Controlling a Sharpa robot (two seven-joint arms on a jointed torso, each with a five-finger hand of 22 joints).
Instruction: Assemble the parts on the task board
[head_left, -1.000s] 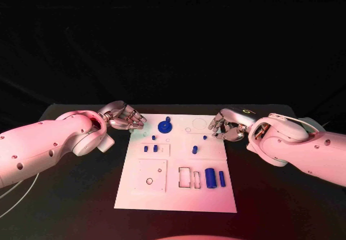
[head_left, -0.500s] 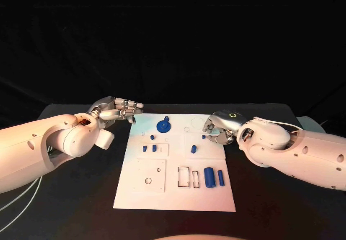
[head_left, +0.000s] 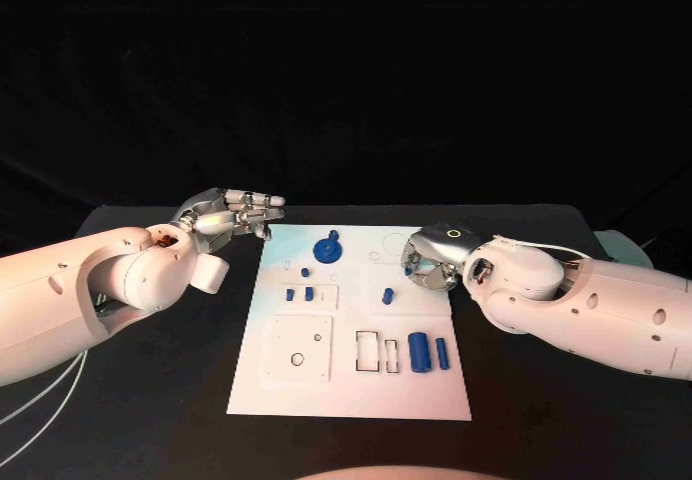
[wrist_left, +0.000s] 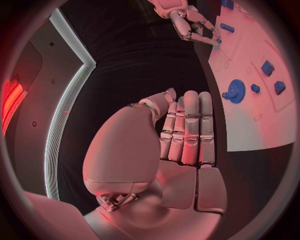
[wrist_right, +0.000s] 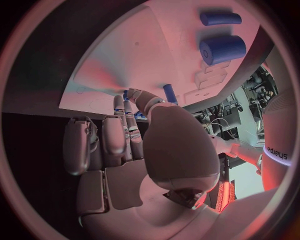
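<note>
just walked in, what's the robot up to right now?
Assembling blue parts on the white task board. The right robot hand reaches over the board's far right part, fingertips by a small blue piece; I can't tell if it grips it. The left robot hand hovers open off the far-left corner, near the blue gear.

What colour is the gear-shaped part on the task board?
Blue; the gear-shaped part shows best in the left wrist view.

word "sharpa" in dark letters, turned upside down, on the white robot arm (wrist_right: 277, 150) at the rim of the right wrist view, no other readable text, label, number or sign on the task board (head_left: 346, 395) or the parts
</note>
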